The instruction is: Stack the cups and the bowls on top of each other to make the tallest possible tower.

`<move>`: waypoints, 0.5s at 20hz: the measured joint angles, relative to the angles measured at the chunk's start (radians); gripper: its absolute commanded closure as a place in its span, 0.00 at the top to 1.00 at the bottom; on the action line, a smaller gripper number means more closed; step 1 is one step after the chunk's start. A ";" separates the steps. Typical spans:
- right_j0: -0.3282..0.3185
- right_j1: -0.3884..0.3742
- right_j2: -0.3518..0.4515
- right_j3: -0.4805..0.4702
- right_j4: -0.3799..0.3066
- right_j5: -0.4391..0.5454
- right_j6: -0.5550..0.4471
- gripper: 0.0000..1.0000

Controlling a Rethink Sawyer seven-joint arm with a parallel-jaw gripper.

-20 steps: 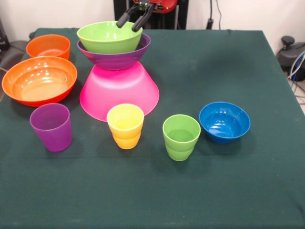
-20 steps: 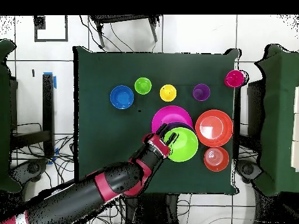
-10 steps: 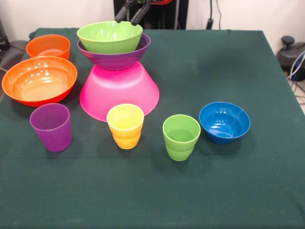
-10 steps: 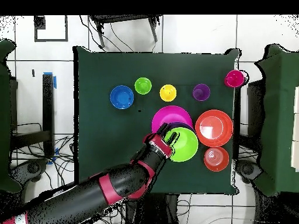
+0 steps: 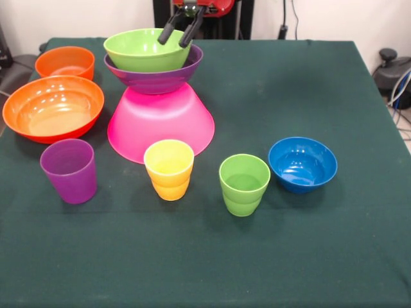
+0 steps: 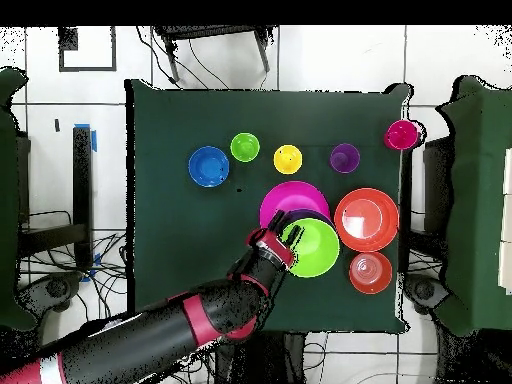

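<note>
The tower (image 5: 156, 90) stands left of centre toward the far side of the green table (image 5: 308, 256): an upside-down pink bowl (image 5: 160, 125) as base, a purple bowl (image 5: 157, 76) upright on it, and a lime bowl (image 5: 144, 50) nested in the purple one at the top. The gripper (image 5: 179, 32) hangs just over the far right rim of the lime bowl, its two black fingers (image 5: 168, 31) spread apart and holding nothing; in the overhead view the gripper (image 6: 272, 242) sits at the edge of the lime bowl (image 6: 312, 247), with the red and black arm (image 6: 150, 340) running off toward the lower left corner. In the front view a big orange bowl (image 5: 52, 108) lies upright just left of the pink base, and a small orange bowl (image 5: 65, 62) sits beyond it near the far left corner. A row of loose pieces stands nearer the camera: a purple cup (image 5: 69, 170) at the left, a yellow cup (image 5: 169, 169) just in front of the pink bowl, a green cup (image 5: 244, 183) to its right, and a blue bowl (image 5: 302, 163) farther right, all upright and apart from each other. The overhead view alone shows a pink cup (image 6: 401, 134) at the table corner beyond the purple cup.
</note>
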 measured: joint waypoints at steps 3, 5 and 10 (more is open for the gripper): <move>-0.001 0.007 0.010 0.000 0.000 -0.014 0.000 1.00; -0.002 0.012 0.018 0.001 0.000 -0.024 0.000 1.00; -0.002 0.019 0.024 0.004 0.000 -0.039 0.000 1.00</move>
